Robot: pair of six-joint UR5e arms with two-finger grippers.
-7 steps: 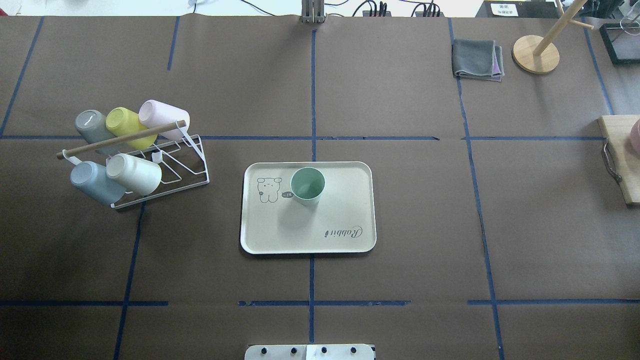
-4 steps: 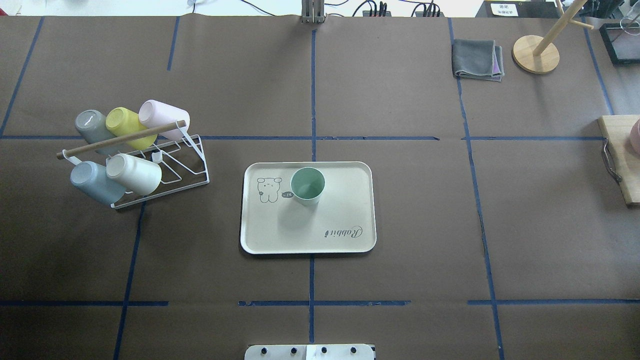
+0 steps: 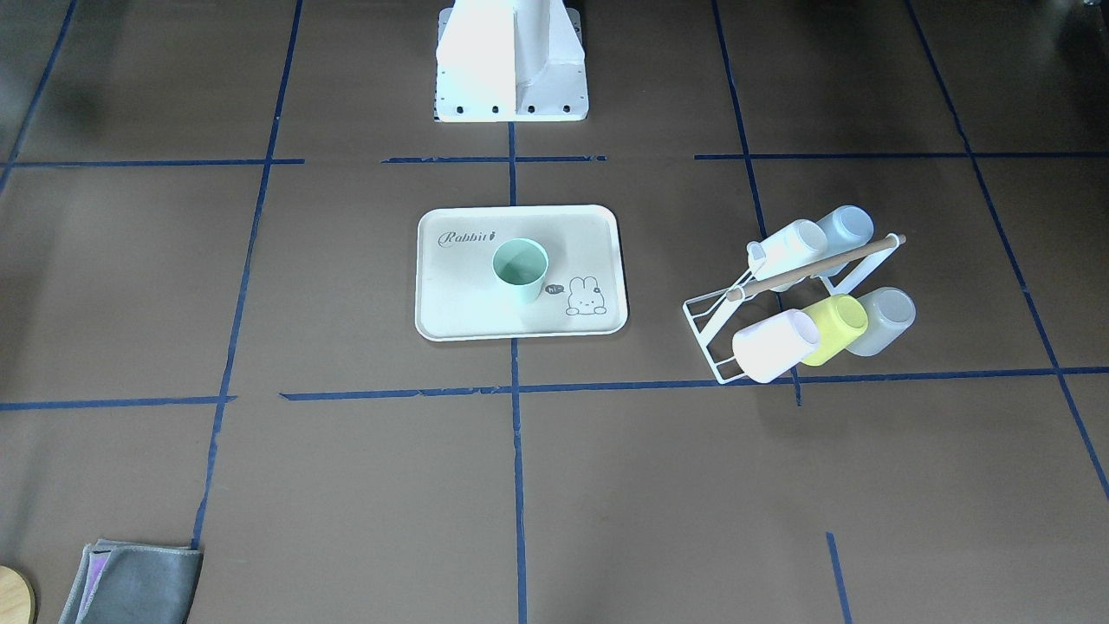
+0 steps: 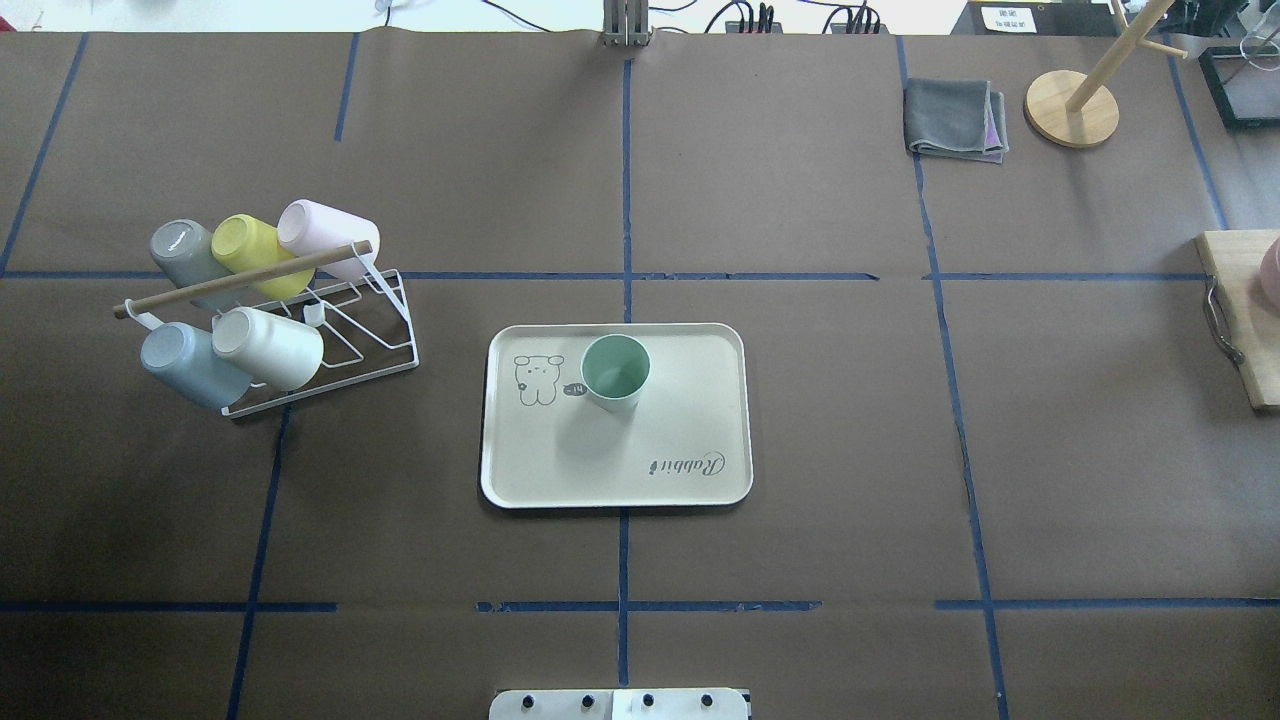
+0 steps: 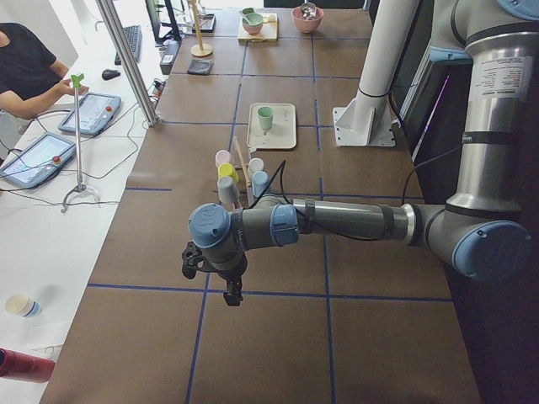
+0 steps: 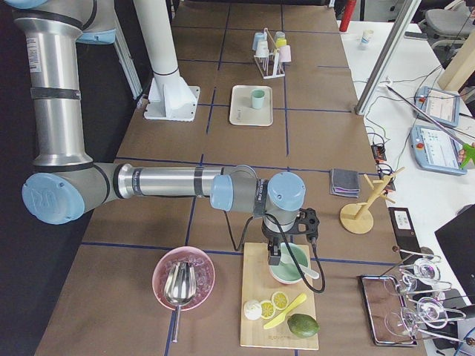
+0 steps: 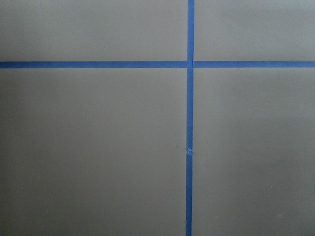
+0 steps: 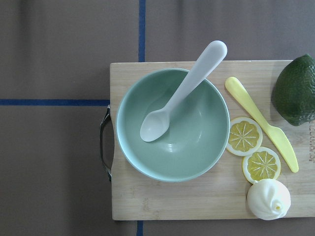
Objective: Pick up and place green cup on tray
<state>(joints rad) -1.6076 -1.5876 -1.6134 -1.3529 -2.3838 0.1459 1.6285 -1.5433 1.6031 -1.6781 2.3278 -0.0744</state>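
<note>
The pale mint-green cup stands upright on the cream-white tray, in its far middle part beside the bunny drawing. Cup and tray also show in the front-facing view. Nothing holds the cup. My left gripper shows only in the exterior left view, far from the tray above bare table; it is open. My right gripper shows only in the exterior right view, above a wooden board; it is open too.
A white wire rack with several pastel cups stands left of the tray. A folded grey cloth and a wooden stand are far right. A cutting board holds a green bowl with a spoon, lemon slices and an avocado.
</note>
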